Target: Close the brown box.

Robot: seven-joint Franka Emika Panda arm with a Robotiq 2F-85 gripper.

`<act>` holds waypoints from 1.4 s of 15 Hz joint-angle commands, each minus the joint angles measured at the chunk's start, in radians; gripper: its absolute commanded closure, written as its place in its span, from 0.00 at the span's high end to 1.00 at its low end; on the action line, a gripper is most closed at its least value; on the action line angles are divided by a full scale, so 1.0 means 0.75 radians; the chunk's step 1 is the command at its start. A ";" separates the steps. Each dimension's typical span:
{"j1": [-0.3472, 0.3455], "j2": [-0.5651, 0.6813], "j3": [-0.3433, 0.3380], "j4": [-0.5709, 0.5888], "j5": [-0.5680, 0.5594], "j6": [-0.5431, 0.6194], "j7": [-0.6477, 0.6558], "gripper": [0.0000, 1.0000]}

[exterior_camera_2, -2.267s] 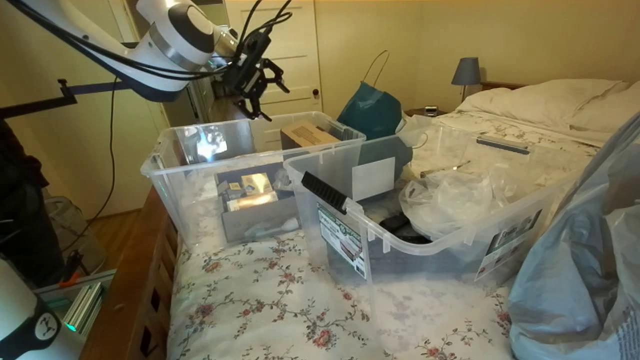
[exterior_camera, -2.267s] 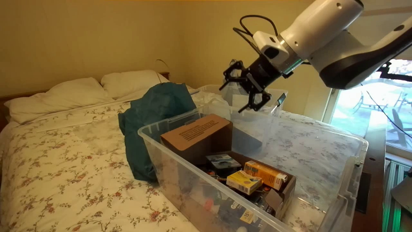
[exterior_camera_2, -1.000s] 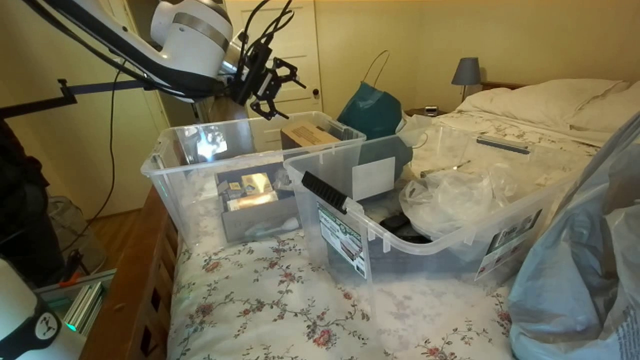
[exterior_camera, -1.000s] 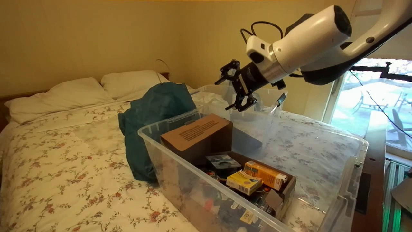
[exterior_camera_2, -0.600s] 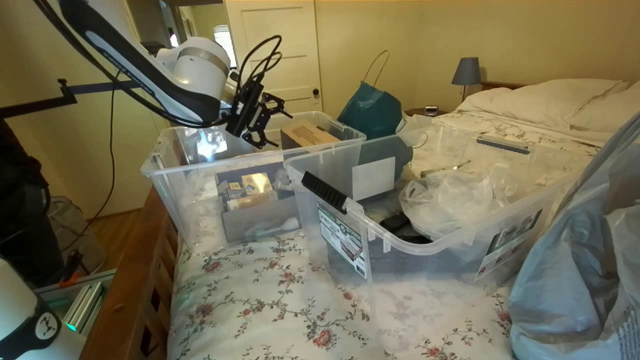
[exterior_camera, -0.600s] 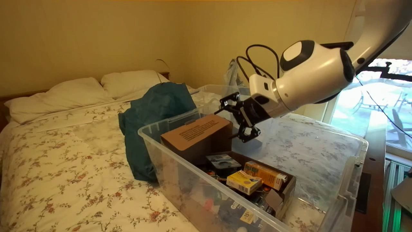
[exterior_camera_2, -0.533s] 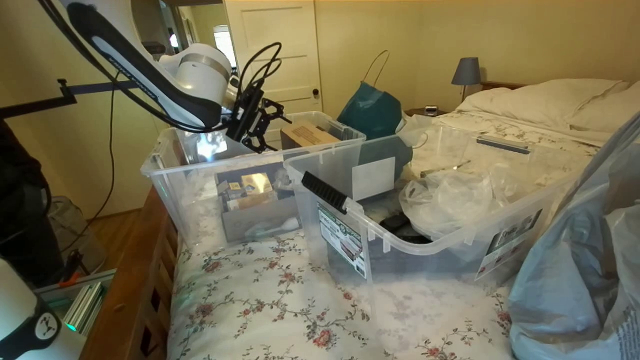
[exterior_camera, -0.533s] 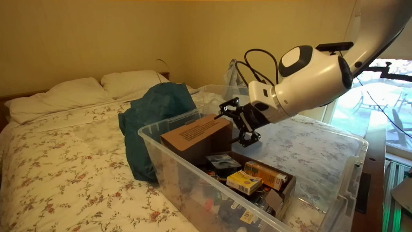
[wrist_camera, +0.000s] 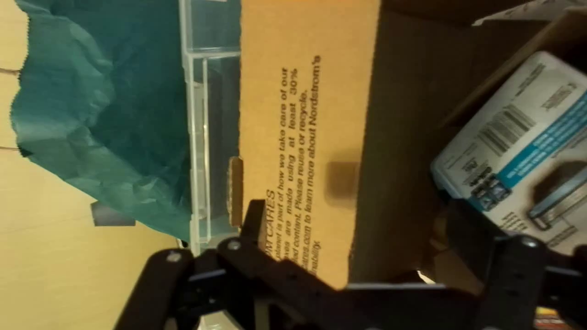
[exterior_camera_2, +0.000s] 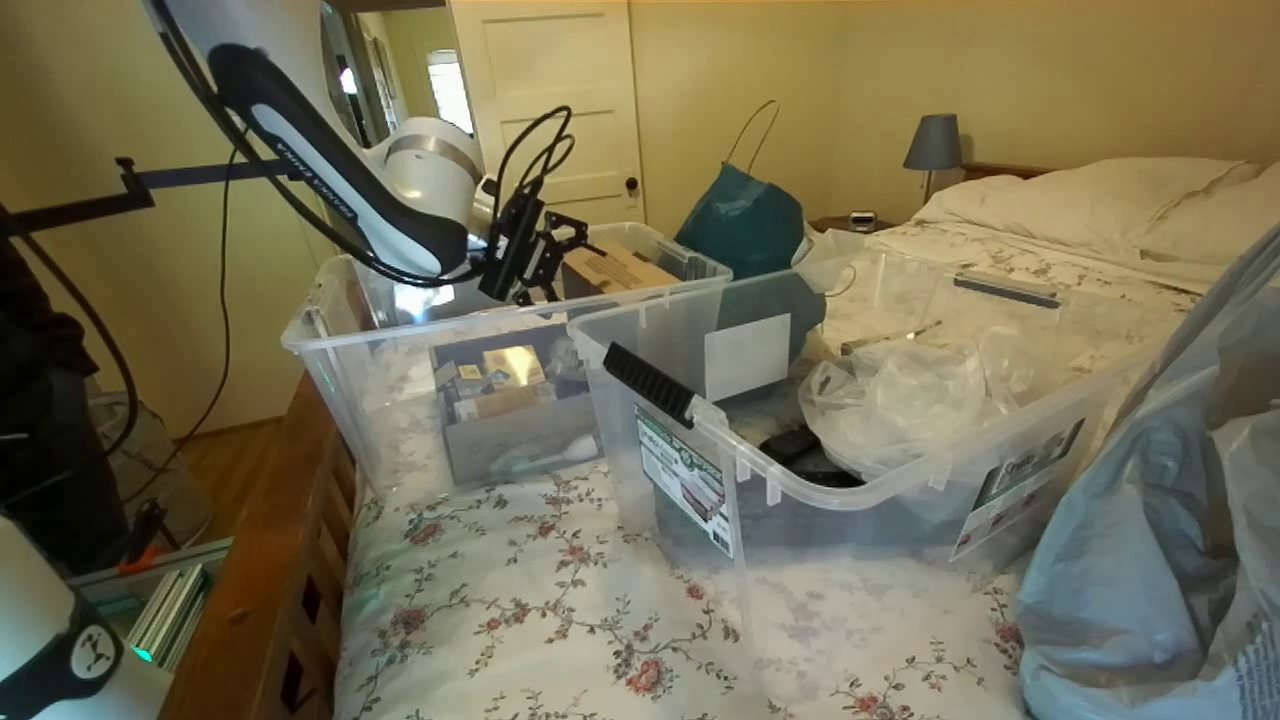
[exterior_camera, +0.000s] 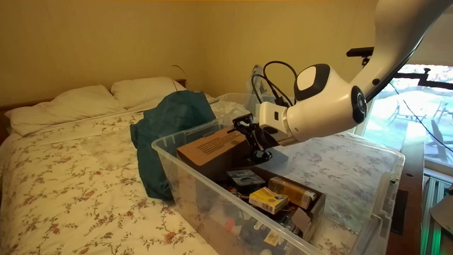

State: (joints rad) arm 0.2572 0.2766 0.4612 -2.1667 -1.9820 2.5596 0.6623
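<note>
In an exterior view, from the left, we see the teal bag [exterior_camera: 173,141] beside the tub [exterior_camera: 380,209], whose walls surround the box [exterior_camera: 316,214]. The box's lid [exterior_camera: 212,146] stands raised at its far left end. Next comes the gripper [wrist_camera: 357,204], fingers [wrist_camera: 253,220] spread; in the wrist view the lid shows between them, though we cannot tell whether they touch it. Farther right, a yellow packet [exterior_camera: 268,200] lies in the box.

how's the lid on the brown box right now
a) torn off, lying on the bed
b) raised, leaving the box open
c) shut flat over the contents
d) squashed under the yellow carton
b, because in an exterior view the lid stands up and the yellow carton and orange carton inside the brown box lie uncovered.
</note>
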 commanded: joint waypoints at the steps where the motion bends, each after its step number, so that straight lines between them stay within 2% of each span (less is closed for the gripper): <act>1: 0.065 0.077 -0.031 0.099 -0.093 -0.136 0.121 1.00; 5: 0.087 0.108 -0.044 0.139 -0.110 -0.244 0.187 1.00; 6: 0.089 0.107 -0.046 0.142 -0.109 -0.258 0.202 0.94; 7: 0.092 0.106 -0.048 0.145 -0.110 -0.273 0.213 0.81; 9: 0.094 0.079 -0.045 0.142 -0.113 -0.289 0.242 0.73; 10: 0.094 0.061 -0.043 0.141 -0.114 -0.296 0.255 0.61; 17: 0.090 0.010 -0.039 0.138 -0.070 -0.242 0.245 0.11; 19: 0.086 -0.002 -0.041 0.135 -0.057 -0.223 0.246 0.01; 21: 0.082 -0.006 -0.042 0.128 -0.045 -0.201 0.247 0.00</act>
State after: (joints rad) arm 0.3171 0.3023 0.4400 -2.0587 -2.0247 2.3759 0.8291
